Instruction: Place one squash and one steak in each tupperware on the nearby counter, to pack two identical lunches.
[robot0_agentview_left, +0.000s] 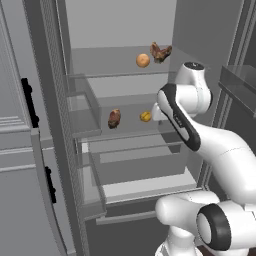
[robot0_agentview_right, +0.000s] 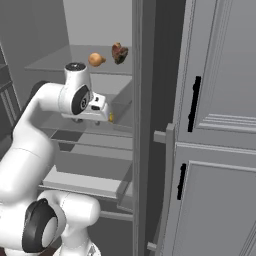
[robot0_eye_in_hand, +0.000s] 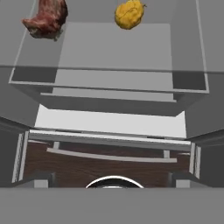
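In an open fridge, an orange squash and a steak lie side by side on the upper shelf. One shelf down rest a second steak and a yellow squash. In the hand view that steak is at the top left and the yellow squash at the top middle, both well ahead of my gripper. Its fingertips stand wide apart, open and empty. My hand hovers in front of the middle shelf. The tupperware and the counter are out of view.
The fridge door stands open with door bins. Grey panelled cabinets with black handles flank the fridge on the right. Glass shelves and a drawer lie below the food, above a brown floor.
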